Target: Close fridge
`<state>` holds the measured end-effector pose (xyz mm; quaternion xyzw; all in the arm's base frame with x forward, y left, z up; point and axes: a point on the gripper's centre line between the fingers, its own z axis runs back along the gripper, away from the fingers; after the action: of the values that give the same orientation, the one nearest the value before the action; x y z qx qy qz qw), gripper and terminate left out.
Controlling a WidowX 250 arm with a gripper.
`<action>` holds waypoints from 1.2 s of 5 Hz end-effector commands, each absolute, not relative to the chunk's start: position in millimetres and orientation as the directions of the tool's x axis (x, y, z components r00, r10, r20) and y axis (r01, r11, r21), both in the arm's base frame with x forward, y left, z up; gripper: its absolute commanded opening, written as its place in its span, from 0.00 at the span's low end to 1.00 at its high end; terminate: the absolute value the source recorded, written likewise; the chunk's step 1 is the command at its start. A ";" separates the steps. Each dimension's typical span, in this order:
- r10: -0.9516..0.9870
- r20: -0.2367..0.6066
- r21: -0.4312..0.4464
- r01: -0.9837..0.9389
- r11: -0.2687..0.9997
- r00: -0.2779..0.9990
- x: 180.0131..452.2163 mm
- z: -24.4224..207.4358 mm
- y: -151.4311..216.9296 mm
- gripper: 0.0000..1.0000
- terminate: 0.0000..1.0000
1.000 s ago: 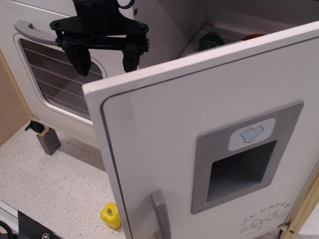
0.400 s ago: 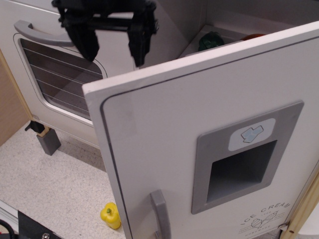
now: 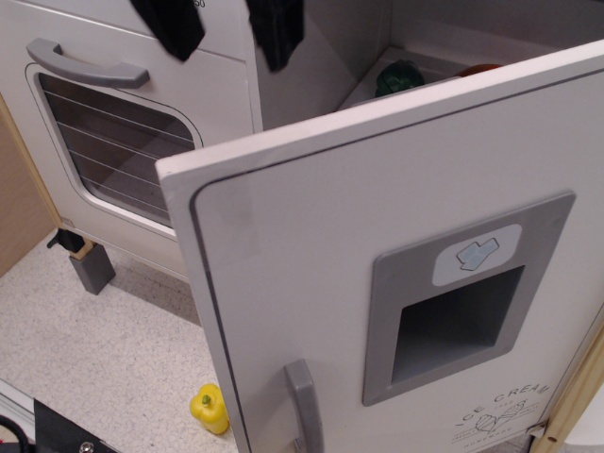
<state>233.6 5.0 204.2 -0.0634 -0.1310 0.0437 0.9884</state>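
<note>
The white fridge door stands wide open, swung toward me, filling the right and centre. It has a grey vertical handle at the bottom, a grey recessed dispenser panel with an ice-cube sticker, and "ICE CREAM" lettering at the lower right. My black gripper is at the top edge, above and behind the door's free edge, not touching it. Only its two fingertips show, spread apart and empty.
The white oven door with wire-rack window and horizontal grey handle is at the left. A dark green item sits inside the fridge. A yellow toy pepper lies on the speckled floor. A small grey block stands under the oven.
My gripper has risen steadily and is now mostly out of the top of the frame. The fridge door has not moved.
</note>
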 end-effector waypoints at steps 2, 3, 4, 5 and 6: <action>-0.109 0.340 -0.154 0.170 0.973 0.934 191.1 235.1 -23.8 1.00 0.00; -0.163 0.357 -0.145 0.227 0.963 0.920 176.4 228.2 -29.7 1.00 0.00; -0.238 0.337 -0.115 0.291 0.950 0.911 164.3 216.9 -35.5 1.00 0.00; -0.263 0.350 -0.096 0.313 0.945 0.899 159.9 208.1 -36.6 1.00 0.00; -0.252 0.352 -0.054 0.288 0.956 0.902 167.6 200.0 -31.7 1.00 0.00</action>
<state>168.9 -36.5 196.8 -0.0535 -0.1684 -0.1366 0.9747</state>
